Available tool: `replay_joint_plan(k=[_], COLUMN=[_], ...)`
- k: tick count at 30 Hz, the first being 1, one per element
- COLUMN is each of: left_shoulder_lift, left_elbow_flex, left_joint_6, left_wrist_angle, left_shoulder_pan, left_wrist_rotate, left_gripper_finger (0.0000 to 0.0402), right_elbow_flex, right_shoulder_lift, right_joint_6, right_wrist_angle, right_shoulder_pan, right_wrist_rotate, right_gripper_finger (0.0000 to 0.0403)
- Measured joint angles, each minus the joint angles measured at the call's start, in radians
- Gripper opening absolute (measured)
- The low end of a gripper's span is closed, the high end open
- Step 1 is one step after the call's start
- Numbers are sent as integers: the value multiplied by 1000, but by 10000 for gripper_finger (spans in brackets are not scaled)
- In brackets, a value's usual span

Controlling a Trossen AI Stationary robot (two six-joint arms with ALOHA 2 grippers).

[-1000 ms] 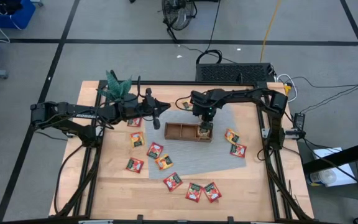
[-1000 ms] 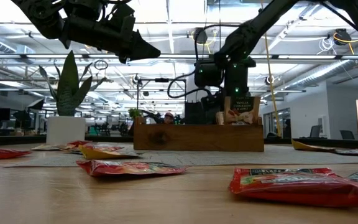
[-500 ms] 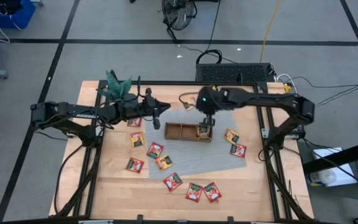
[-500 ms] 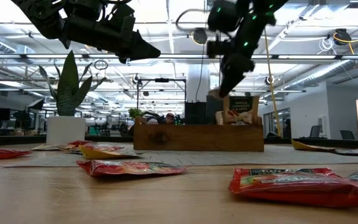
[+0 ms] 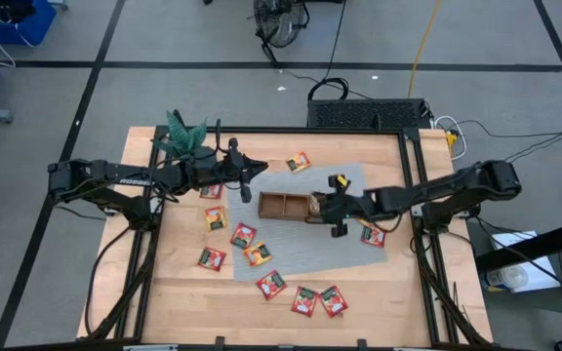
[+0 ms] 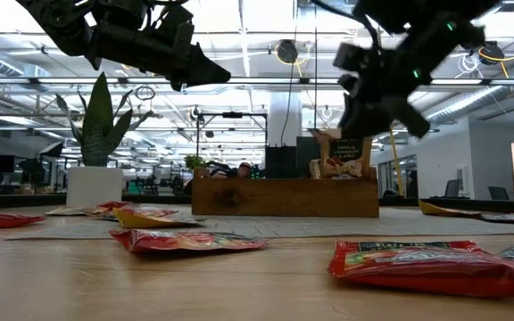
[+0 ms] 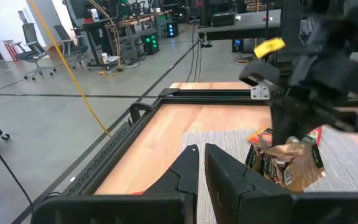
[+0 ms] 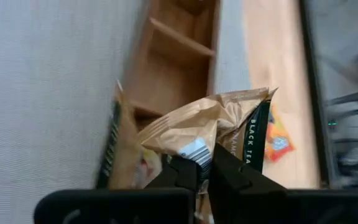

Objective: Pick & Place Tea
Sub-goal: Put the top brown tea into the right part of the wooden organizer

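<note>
Brown tray (image 5: 283, 206) holds sachets (image 5: 317, 205) at its right end; beside them we see the right gripper (image 5: 338, 210) pressed together, and the left gripper (image 5: 245, 172) nearly closed, empty.

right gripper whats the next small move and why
Probably stay at the tray's right end and open the jaws. The right gripper pinches a sachet beside the wooden tray, jaws shut, with sachets standing in the tray's end compartment. The left gripper waits above the table.
</note>
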Motion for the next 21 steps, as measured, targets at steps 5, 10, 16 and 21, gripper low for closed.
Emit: replay_joint_plan(k=[5, 10, 16, 21], left_shoulder_lift=[0, 0, 0, 0], left_elbow_flex=[0, 0, 0, 0], left_joint_6=[0, 0, 0, 0], left_wrist_angle=[0, -1, -1, -1], left_shoulder_pan=[0, 0, 0, 0], left_wrist_rotate=[0, 0, 0, 0], left_gripper_finger=[35, 35, 35, 35], right_elbow_flex=[-106, -122, -122, -138], right_shoulder_lift=[2, 2, 2, 2], right_joint_6=[-33, -31, 19, 33], right_wrist_angle=[201, 238, 226, 216], right_shoulder_pan=[12, 12, 12, 9], right_wrist_rotate=[70, 31, -37, -33], right_gripper_finger=[18, 11, 26, 46])
